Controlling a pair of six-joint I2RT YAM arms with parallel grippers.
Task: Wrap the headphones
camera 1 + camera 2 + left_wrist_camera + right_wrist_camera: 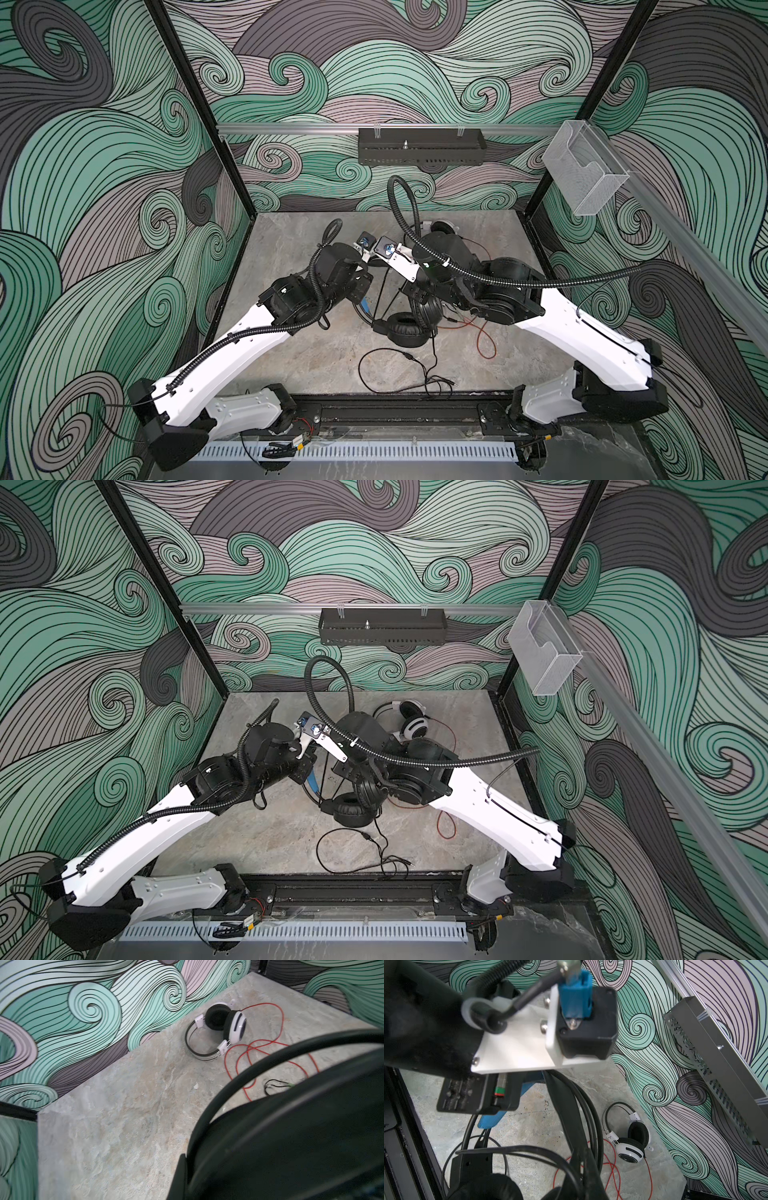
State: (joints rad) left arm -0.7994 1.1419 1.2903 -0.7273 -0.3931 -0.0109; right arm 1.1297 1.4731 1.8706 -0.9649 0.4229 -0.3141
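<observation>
Grey marbled tabletop (291, 357) sat inside wave-patterned walls. Both arms met over the black headset (409, 332) at mid-table. Strands of its black cable (395, 368) were drawn straight up toward them, and the rest sprawled near the front edge. The left gripper (365, 306) and the right gripper (417, 296) each had their jaws pinched close, but what each one pinched was hidden. The white-and-black headset (409, 723) lay well apart at the back right, and its red cable (484, 343) trailed forward to just beside the black headset.

Three risks seemed likely. The red cable could be dragged into the winding because it lay so near. The loose black tail could knot on its own loops. The two crowded wrists could knock together.

Counted: two headsets, two cables, two grippers, one perforated tray (419, 145) and one clear bin (586, 174).
</observation>
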